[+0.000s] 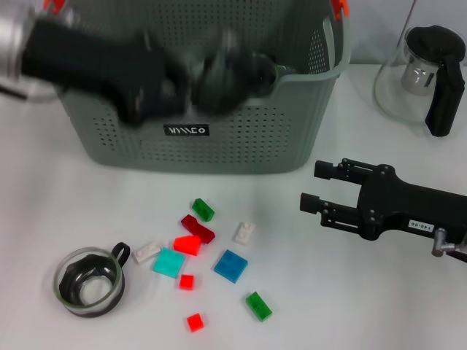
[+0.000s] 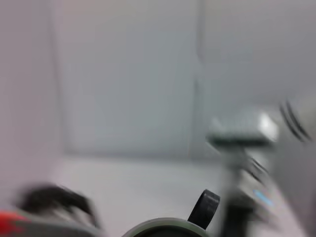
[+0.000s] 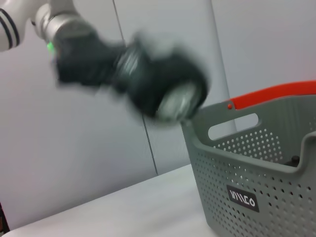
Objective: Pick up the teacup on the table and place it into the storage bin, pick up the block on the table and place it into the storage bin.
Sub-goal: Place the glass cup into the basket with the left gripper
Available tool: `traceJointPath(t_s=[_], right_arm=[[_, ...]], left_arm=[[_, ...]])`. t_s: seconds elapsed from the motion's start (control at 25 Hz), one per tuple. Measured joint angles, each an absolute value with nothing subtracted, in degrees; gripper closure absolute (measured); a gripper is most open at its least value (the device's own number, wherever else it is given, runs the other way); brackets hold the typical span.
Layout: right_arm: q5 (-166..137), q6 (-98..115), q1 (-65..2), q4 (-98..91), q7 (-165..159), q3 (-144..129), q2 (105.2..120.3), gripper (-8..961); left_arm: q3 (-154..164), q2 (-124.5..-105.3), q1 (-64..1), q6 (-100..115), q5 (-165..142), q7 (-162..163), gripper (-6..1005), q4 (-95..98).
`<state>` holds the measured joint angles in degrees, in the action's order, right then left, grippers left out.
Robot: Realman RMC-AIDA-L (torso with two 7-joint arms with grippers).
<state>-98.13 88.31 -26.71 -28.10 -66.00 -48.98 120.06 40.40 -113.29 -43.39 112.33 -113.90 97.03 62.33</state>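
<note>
Teacup of clear glass with a black handle [image 1: 89,282] is sitting near-left on your white bench [image 1: 350,292]. Left end effector [image 1: 233,73] is blurring above the grey-green perforated storage bin [image 1: 241,138]; grip unreadable. Right end effector [image 1: 310,186] is hovering open, empty.

The storage bin [image 1: 219,146] has a small black label [image 1: 187,130] on its front with white letters, too odd to read. A tiny white sticker [image 1: 419,227] on the right gripper [image 1: 310,186] is too small to read
</note>
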Motion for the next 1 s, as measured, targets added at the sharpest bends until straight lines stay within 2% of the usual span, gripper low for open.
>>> traceJointPath(t_s=[0.08, 0.24, 0.52, 0.8, 1.0], right_arm=[[-98.1, 88.2, -26.8, -27.8, -66.0, -49.0, 120.05, 238], [-98.1, 88.1, -27.3, -27.4, -66.0, -49.0, 120.06, 238], [-98.1, 88.1, -27.9, -27.4, -66.0, -49.0, 120.06, 238], [-98.1, 88.2, -27.9, -27.3, -66.0, -49.0, 120.14, 238], [-98.1, 88.1, -28.0, -27.2, -66.0, -49.0, 120.15, 238]], left_arm=[[38.5, -113.03, -44.0, 107.2, -112.0, 97.8, 916, 60.6], [41.2, -114.11, -45.2, 95.1, -113.6, 101.8, 904, 61.3], [56.0, -114.32, -52.7, 74.2, -133.6, 123.5, 883, 60.2], [60.6, -117.34, -63.5, 61.5, -157.4, 131.9, 862, 47.4], [61.5, -118.41, -66.2, 57.3, -162.5, 131.1, 848, 40.7]])
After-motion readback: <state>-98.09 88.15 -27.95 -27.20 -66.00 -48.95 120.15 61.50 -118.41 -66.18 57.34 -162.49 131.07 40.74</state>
